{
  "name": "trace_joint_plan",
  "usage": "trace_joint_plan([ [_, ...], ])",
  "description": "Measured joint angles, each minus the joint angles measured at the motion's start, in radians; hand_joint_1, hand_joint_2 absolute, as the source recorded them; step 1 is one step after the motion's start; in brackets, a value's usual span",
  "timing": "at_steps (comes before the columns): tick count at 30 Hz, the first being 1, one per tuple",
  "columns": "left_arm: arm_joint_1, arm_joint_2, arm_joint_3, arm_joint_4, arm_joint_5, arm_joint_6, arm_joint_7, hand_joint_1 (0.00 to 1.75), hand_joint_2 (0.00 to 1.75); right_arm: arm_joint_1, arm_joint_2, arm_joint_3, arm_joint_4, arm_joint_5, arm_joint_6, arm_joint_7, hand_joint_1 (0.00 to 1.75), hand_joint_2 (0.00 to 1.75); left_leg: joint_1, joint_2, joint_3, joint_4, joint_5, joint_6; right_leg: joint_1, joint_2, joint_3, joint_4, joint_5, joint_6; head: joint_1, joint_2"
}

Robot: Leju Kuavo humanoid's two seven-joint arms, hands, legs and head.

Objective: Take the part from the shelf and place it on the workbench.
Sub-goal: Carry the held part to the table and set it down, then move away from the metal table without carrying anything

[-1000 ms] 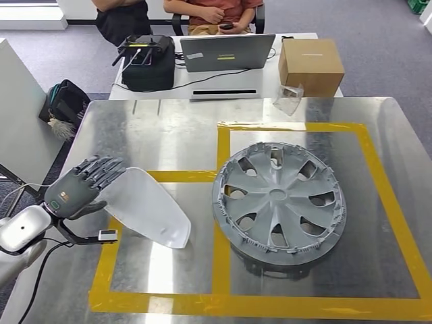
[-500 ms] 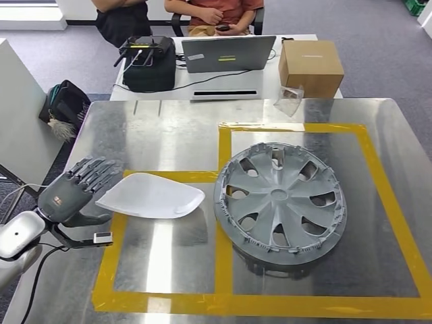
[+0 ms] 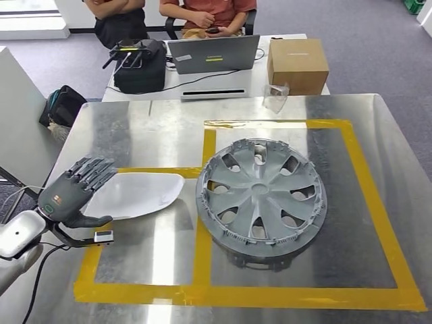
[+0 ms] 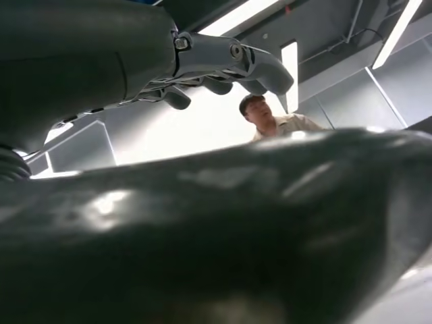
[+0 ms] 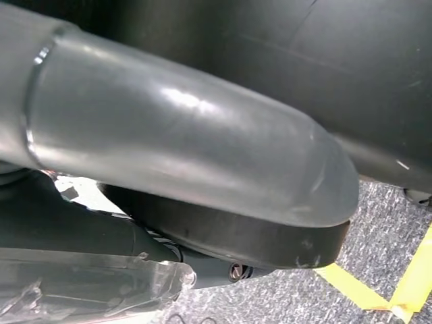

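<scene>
From the head view, the robot's left hand (image 3: 71, 192) sits at the near left of the steel workbench (image 3: 152, 128), palm down with its dark fingers (image 3: 94, 169) spread and extended toward the far right, and its thumb (image 3: 94, 221) reaching out to the right; it holds nothing. Just beside those fingertips lies the white part (image 3: 135, 194), a smooth, flat, teardrop-shaped cover lying on the workbench and straddling the far edge of the left square of yellow tape (image 3: 204, 196); whether the fingertips touch its left end cannot be told. To its right, inside the larger taped square, a grey wheel cover (image 3: 261, 200) lies flat, its rim close to the part's right tip but apart from it. The left wrist view adds what the head view lacks: seen from below, the fingers (image 4: 229, 61) are stretched out with gaps between them, above a blurred dark mass, and a person (image 4: 270, 118) shows beyond. The right wrist view shows a grey rounded cover of the right hand (image 5: 178, 155) close up over speckled floor with yellow tape, and the state of its fingers cannot be told. Farther off, beyond the workbench, a white desk carries a black case (image 3: 140, 64), an open laptop (image 3: 214, 54) and a cardboard box (image 3: 298, 64), with two seated people behind it. A dark bag (image 3: 63, 104) sits on the floor at the far left.
</scene>
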Motion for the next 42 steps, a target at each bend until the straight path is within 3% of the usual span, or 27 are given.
trace_joint_plan([
  [2,0.0,0.001,0.003,0.0,0.0,0.0,0.0,0.0,0.0,-0.002,0.0,0.0,0.0,0.0,0.0,0.0,0.0,0.0,-0.002,0.004,-0.039,0.092,-0.07,-0.001,0.001,-0.003,-0.014,0.0,0.011,-0.017,-0.001,0.0],
  [4,0.001,0.001,0.006,0.0,0.0,0.0,0.0,0.0,0.0,-0.002,0.0,0.0,0.0,0.0,0.0,0.0,0.0,0.0,-0.005,0.005,-0.091,0.229,-0.145,0.0,0.005,-0.006,-0.033,0.0,0.023,-0.026,-0.002,0.0],
  [5,0.002,0.001,0.006,0.0,0.0,0.0,0.0,0.0,0.0,-0.002,0.0,0.0,0.0,0.0,0.0,0.0,0.0,0.0,-0.006,0.005,-0.101,0.271,-0.162,0.003,0.007,-0.007,-0.043,0.0,0.03,-0.028,-0.002,0.0],
  [6,0.003,0.001,0.006,0.0,0.0,0.0,0.0,0.0,0.0,-0.002,0.0,0.0,0.0,0.0,0.0,0.0,0.0,0.0,-0.008,0.005,-0.094,0.276,-0.161,0.007,0.009,-0.008,-0.052,0.0,0.037,-0.028,-0.001,0.0],
  [7,0.003,0.0,0.006,0.0,0.0,0.0,0.0,0.0,0.0,-0.003,0.0,0.0,0.0,0.0,0.0,0.0,0.0,0.0,-0.01,0.005,-0.064,0.239,-0.143,0.013,0.01,-0.008,-0.06,0.0,0.045,-0.026,-0.002,0.0],
  [10,-0.002,0.0,0.011,0.0,0.0,-0.001,0.0,0.0,0.0,-0.007,0.0,0.0,-0.002,0.0,0.0,0.0,0.0,0.0,-0.018,0.005,0.064,0.04,-0.086,0.025,0.014,-0.007,-0.077,0.0,0.066,-0.017,-0.001,0.0],
  [11,-0.004,0.0,0.012,0.0,0.0,-0.001,0.0,0.0,0.0,-0.008,0.0,0.0,-0.003,0.0,0.0,0.0,0.0,0.0,-0.021,0.005,0.083,0.003,-0.08,0.024,0.015,-0.007,-0.08,-0.002,0.073,-0.012,-0.001,0.0],
  [14,-0.005,-0.001,0.012,0.0,0.0,-0.003,0.0,0.0,0.0,-0.01,0.0,0.0,-0.003,0.0,0.0,0.0,0.0,0.0,-0.025,0.006,0.078,-0.013,-0.059,0.031,0.013,-0.008,-0.082,-0.016,0.094,0.005,0.0,0.0],
  [15,-0.006,-0.002,0.012,0.0,0.0,-0.004,0.0,0.0,0.0,-0.01,-0.001,0.0,-0.003,0.0,0.0,0.0,0.0,0.0,-0.024,0.007,0.072,-0.015,-0.049,0.037,0.013,-0.009,-0.087,-0.01,0.083,0.011,0.0,0.0],
  [16,-0.006,-0.003,0.012,0.0,0.0,-0.005,-0.001,0.0,0.0,-0.01,-0.001,0.0,-0.003,0.0,0.0,0.0,0.0,0.0,-0.022,0.009,0.064,-0.017,-0.039,0.044,0.014,-0.01,-0.098,0.015,0.054,0.016,0.002,0.0],
  [19,-0.006,-0.007,0.012,0.0,0.0,-0.009,-0.005,0.0,0.0,-0.016,-0.002,0.0,-0.003,0.0,0.0,-0.008,0.0,0.0,-0.024,0.012,0.027,-0.018,-0.009,0.056,0.015,-0.014,-0.146,0.194,-0.083,0.024,0.004,0.0],
  [20,-0.006,-0.008,0.012,0.0,0.0,-0.01,-0.006,0.0,0.0,-0.016,-0.002,0.0,-0.003,0.0,0.0,-0.013,0.0,0.0,-0.026,0.012,0.012,-0.017,0.002,0.057,0.016,-0.014,-0.15,0.245,-0.104,0.024,0.004,0.0],
  [21,-0.005,-0.009,0.011,0.0,0.0,-0.011,-0.008,0.0,0.0,-0.016,-0.003,0.0,-0.003,0.0,0.0,-0.019,0.0,0.0,-0.028,0.012,-0.002,-0.016,0.012,0.057,0.017,-0.014,-0.139,0.266,-0.105,0.023,0.004,0.0],
  [22,-0.005,-0.009,0.011,0.0,0.0,-0.013,-0.009,0.0,0.0,-0.014,-0.003,0.0,-0.003,0.0,0.0,-0.022,0.0,0.0,-0.03,0.011,-0.015,-0.015,0.022,0.057,0.018,-0.014,-0.11,0.249,-0.087,0.022,0.004,0.0],
  [24,-0.004,-0.01,0.011,0.0,0.001,-0.015,-0.01,0.0,0.0,-0.01,-0.003,0.0,-0.003,-0.001,0.0,-0.011,0.0,0.0,-0.031,0.01,-0.038,-0.013,0.041,0.052,0.019,-0.014,-0.014,0.127,-0.052,0.016,0.004,0.0],
  [26,-0.005,-0.009,0.012,0.0,0.001,-0.016,-0.011,0.0,0.0,-0.009,-0.003,0.0,-0.003,-0.002,0.0,0.019,0.0,0.0,-0.033,0.009,-0.051,-0.012,0.059,0.042,0.021,-0.013,0.064,0.002,-0.056,0.009,0.003,0.0],
  [27,-0.006,-0.009,0.012,0.0,0.001,-0.017,-0.011,0.0,0.0,-0.009,-0.003,0.0,-0.004,-0.003,0.0,0.03,0.0,0.0,-0.033,0.009,-0.054,-0.012,0.067,0.037,0.023,-0.013,0.077,-0.027,-0.065,0.004,0.003,0.0],
  [29,-0.008,-0.01,0.012,0.0,0.001,-0.022,-0.012,0.0,0.0,-0.007,-0.002,0.0,-0.004,-0.005,0.0,0.037,0.0,0.0,-0.032,0.01,-0.056,-0.016,0.081,0.025,0.024,-0.013,0.069,-0.035,-0.055,-0.009,0.004,0.0],
  [30,-0.008,-0.011,0.012,0.001,0.001,-0.025,-0.013,0.0,0.0,-0.008,-0.001,0.0,-0.004,-0.006,0.0,0.037,0.0,0.0,-0.031,0.01,-0.06,-0.012,0.073,0.02,0.023,-0.015,0.065,-0.036,-0.046,-0.018,0.003,0.0],
  [32,-0.011,-0.012,0.011,0.002,0.001,-0.029,-0.014,0.0,0.0,-0.009,0.0,0.0,-0.004,-0.007,0.0,0.037,0.0,0.0,-0.028,0.01,-0.083,0.045,0.001,0.009,0.018,-0.018,0.049,-0.04,-0.021,-0.032,-0.001,0.0],
  [34,-0.015,-0.015,0.01,0.003,0.001,-0.032,-0.014,0.0,0.0,-0.009,0.0,0.0,-0.004,-0.007,0.0,0.037,0.0,0.0,-0.025,0.01,-0.118,0.176,-0.1,0.0,0.017,-0.02,0.021,-0.039,0.005,-0.036,-0.004,0.0],
  [35,-0.016,-0.018,0.008,0.004,0.001,-0.033,-0.014,0.0,0.0,-0.009,0.0,0.0,-0.004,-0.008,0.0,0.037,0.0,0.0,-0.023,0.01,-0.129,0.238,-0.128,-0.004,0.017,-0.02,0.006,-0.038,0.017,-0.035,-0.004,0.0],
  [36,-0.017,-0.02,0.007,0.005,0.001,-0.033,-0.014,0.0,0.0,-0.009,0.0,0.0,-0.004,-0.008,0.0,0.037,0.0,0.0,-0.021,0.01,-0.128,0.275,-0.132,-0.006,0.016,-0.021,-0.009,-0.038,0.028,-0.033,-0.004,0.0],
  [37,-0.017,-0.021,0.006,0.006,0.0,-0.034,-0.014,0.0,0.0,-0.009,0.0,0.0,-0.004,-0.008,0.0,0.037,0.0,0.0,-0.018,0.01,-0.111,0.279,-0.117,-0.009,0.014,-0.021,-0.023,-0.037,0.039,-0.029,-0.004,0.0],
  [39,-0.019,-0.024,0.006,0.007,0.0,-0.034,-0.014,0.0,0.0,-0.01,0.0,0.0,-0.004,-0.008,0.0,0.037,0.0,0.0,-0.012,0.01,-0.024,0.186,-0.069,-0.015,0.01,-0.02,-0.047,-0.035,0.059,-0.019,-0.004,0.0],
  [41,-0.026,-0.026,0.005,0.008,0.001,-0.034,-0.014,0.0,0.0,-0.012,-0.002,0.0,-0.004,-0.009,-0.001,0.037,0.0,0.0,-0.009,0.007,0.075,0.047,-0.069,-0.014,0.01,-0.019,-0.065,-0.03,0.077,-0.006,-0.006,0.0],
  [42,-0.029,-0.028,0.005,0.008,0.001,-0.035,-0.014,0.0,0.0,-0.013,-0.003,0.0,-0.004,-0.01,-0.001,0.037,0.0,0.0,-0.01,0.005,0.101,0.006,-0.079,-0.007,0.012,-0.018,-0.07,-0.029,0.086,0.0,-0.008,0.0],
])
